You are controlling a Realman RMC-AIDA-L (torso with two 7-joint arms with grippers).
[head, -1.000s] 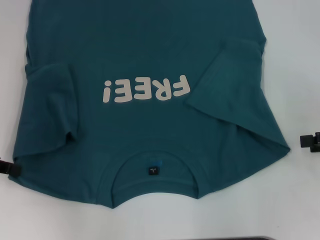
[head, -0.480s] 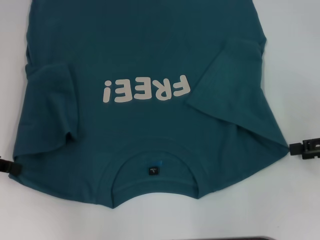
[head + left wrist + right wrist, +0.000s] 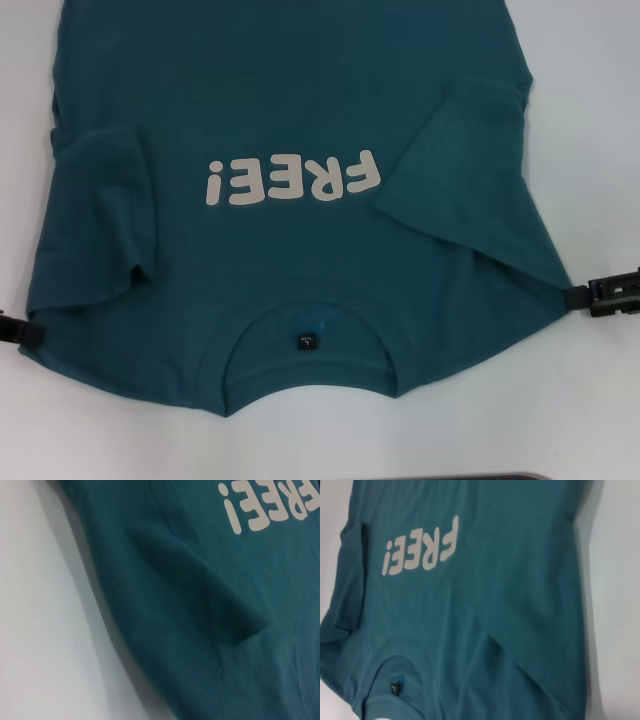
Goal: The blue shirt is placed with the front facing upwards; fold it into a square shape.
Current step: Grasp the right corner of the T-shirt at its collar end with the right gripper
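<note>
Shirt (image 3: 300,120) flat on the white table (image 3: 600,100), print up, collar nearest the robot, both sleeves folded in over the chest; left gripper (image 3: 20,333) touching its left shoulder corner, right gripper (image 3: 605,294) touching the right; finger spread impossible to tell

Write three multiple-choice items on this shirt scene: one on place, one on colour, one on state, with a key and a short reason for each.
1. Where is the right gripper?
A. At the shirt's shoulder corner on the robot's right
B. Over the chest print
C. On the collar

2. What colour is the FREE! print on the blue shirt?
A. Yellow
B. Off-white
C. Black

3. How do the two sleeves lie?
A. Spread out onto the table
B. Rolled into tubes
C. Folded inward over the body

Key: 1 A, its tip meets the cloth's edge there, as the left gripper does opposite; 2 B, pale letters on teal; 3 C, both sleeves lie on the shirt front.
</note>
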